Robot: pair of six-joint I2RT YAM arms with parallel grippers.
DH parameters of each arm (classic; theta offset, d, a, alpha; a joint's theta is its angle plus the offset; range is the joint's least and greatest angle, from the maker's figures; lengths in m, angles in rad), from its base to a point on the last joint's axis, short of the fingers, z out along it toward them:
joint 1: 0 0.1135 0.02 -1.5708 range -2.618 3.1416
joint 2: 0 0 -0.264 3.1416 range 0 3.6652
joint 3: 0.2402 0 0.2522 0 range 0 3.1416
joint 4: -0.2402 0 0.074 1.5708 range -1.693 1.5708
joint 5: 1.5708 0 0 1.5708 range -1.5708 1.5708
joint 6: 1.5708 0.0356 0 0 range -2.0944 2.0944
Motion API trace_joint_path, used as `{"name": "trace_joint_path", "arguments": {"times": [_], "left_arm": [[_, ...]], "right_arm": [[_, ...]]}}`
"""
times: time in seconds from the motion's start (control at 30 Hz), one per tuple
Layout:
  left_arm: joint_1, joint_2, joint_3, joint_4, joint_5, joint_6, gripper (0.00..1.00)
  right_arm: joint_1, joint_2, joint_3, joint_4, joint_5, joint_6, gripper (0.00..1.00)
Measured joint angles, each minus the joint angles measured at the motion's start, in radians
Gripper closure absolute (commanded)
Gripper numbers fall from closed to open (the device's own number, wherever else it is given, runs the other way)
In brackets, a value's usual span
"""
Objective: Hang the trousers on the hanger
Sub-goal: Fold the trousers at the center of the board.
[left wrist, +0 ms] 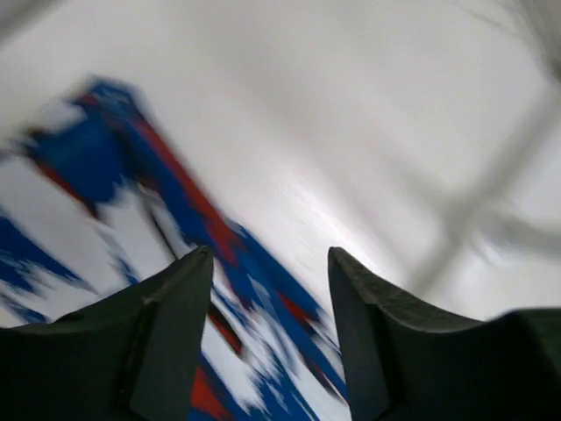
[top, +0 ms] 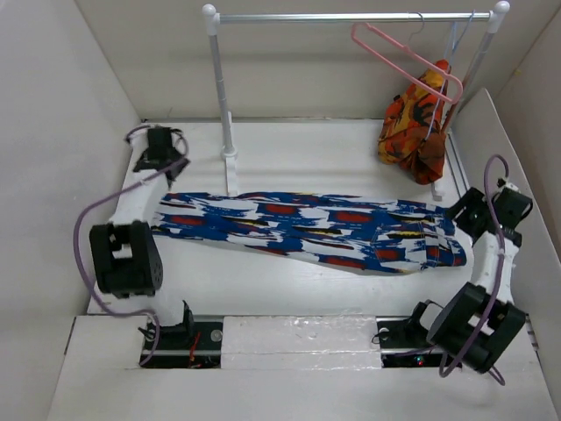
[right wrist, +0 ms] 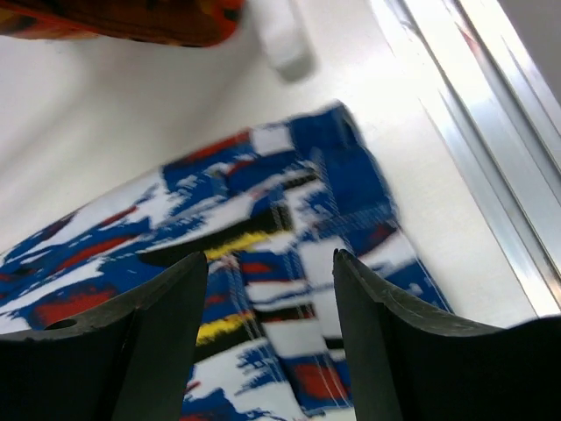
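Left gripper: released, fingers apart with nothing between them, poised above the left end of the trousers. The wrist view is blurred, so contact with the cloth cannot be confirmed. Right gripper: likewise released, fingers spread over the right end of the trousers, where stitched seams and a band suggest the waist. Neither gripper holds anything.

Trousers: lying flat and stretched lengthwise across the middle of the table, left to right, legs together, the narrow leg ends at the left and the wider end at the right. The flat, straightened lay appears deliberate. It gives each arm one end to work on and leaves the cloth easy to fold or lift evenly.

Hanger: hooked on the rail at the far right, tilted, well apart from the trousers and above them. It is not loaded.

Surroundings: an orange-red garment hangs just beside the hanger on the same rail, on the right. It crowds the hanger and could snag during a reach. The rail's left post stands just beyond the far edge of the trousers.

Assessment: the task is at an early stage, with no grasp held now. The next move calls for a firm pinch on the cloth.
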Motion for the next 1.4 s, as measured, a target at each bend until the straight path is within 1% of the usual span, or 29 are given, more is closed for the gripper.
{"name": "trace_joint_path", "arguments": {"times": [0.03,0.1,0.17,0.2,0.23,0.27,0.3,0.37,0.47,0.63,0.73,0.83,0.93,1.03,1.07,1.1,1.17,1.23,1.3,1.33,1.4], "left_arm": [[-0.072,-0.073,-0.051,0.041,0.014,-0.005,0.57],[-0.253,-0.193,-0.136,0.111,0.061,-0.016,0.61],[-0.436,-0.257,-0.211,0.175,0.130,-0.029,0.73],[-0.505,-0.271,-0.254,0.203,0.172,-0.037,0.78],[-0.550,-0.278,-0.302,0.225,0.216,-0.046,0.86],[-0.573,-0.279,-0.347,0.229,0.254,-0.051,0.86],[-0.580,-0.277,-0.382,0.238,0.275,-0.060,0.92],[-0.570,-0.275,-0.498,0.251,0.320,-0.078,0.93],[-0.558,-0.261,-0.591,0.248,0.355,-0.094,0.95],[-0.527,-0.245,-0.631,0.286,0.383,-0.110,0.96],[-0.470,-0.240,-0.658,0.321,0.435,-0.129,0.96],[-0.444,-0.240,-0.668,0.336,0.471,-0.146,0.96],[-0.440,-0.242,-0.668,0.336,0.474,-0.147,0.96],[-0.446,-0.264,-0.668,0.315,0.455,-0.141,0.96],[-0.455,-0.279,-0.668,0.302,0.442,-0.138,0.96],[-0.463,-0.297,-0.668,0.290,0.428,-0.135,0.96],[-0.496,-0.334,-0.668,0.269,0.407,-0.128,0.97],[-0.543,-0.365,-0.662,0.248,0.386,-0.125,0.98],[-0.620,-0.383,-0.639,0.221,0.351,-0.122,0.99],[-0.657,-0.381,-0.621,0.210,0.321,-0.120,0.99],[-0.755,-0.370,-0.580,0.198,0.285,-0.121,1.00]], "right_arm": [[-0.029,-0.040,-0.044,0.002,0.009,0.011,0.35],[-0.111,-0.096,-0.135,-0.007,0.014,0.032,0.34],[-0.202,-0.104,-0.214,-0.021,0.011,0.048,0.33],[-0.241,-0.097,-0.245,-0.032,0.006,0.053,0.33],[-0.264,-0.088,-0.262,-0.059,-0.008,0.061,0.31],[-0.286,-0.072,-0.278,-0.060,-0.008,0.062,0.31],[-0.298,-0.059,-0.285,-0.064,-0.023,0.066,0.30],[-0.311,-0.044,-0.288,-0.063,-0.052,0.076,0.30],[-0.322,-0.044,-0.292,-0.047,-0.080,0.104,0.28],[-0.326,-0.048,-0.369,0.032,-0.101,0.179,0.27],[-0.329,-0.044,-0.382,0.076,-0.119,0.214,0.27],[-0.328,-0.039,-0.387,0.100,-0.123,0.236,0.27],[-0.329,0.006,-0.380,0.139,-0.136,0.248,0.32],[-0.329,0.084,-0.346,0.179,-0.169,0.256,0.41],[-0.329,0.109,-0.336,0.193,-0.180,0.258,0.71],[-0.328,0.127,-0.332,0.209,-0.189,0.254,0.83],[-0.330,0.146,-0.332,0.224,-0.214,0.264,1.00],[-0.332,0.134,-0.331,0.216,-0.229,0.255,1.00],[-0.326,0.093,-0.326,0.179,-0.229,0.226,1.00],[-0.318,0.046,-0.316,0.129,-0.218,0.204,1.00],[-0.253,-0.070,-0.261,0.024,-0.178,0.166,1.00]]}}
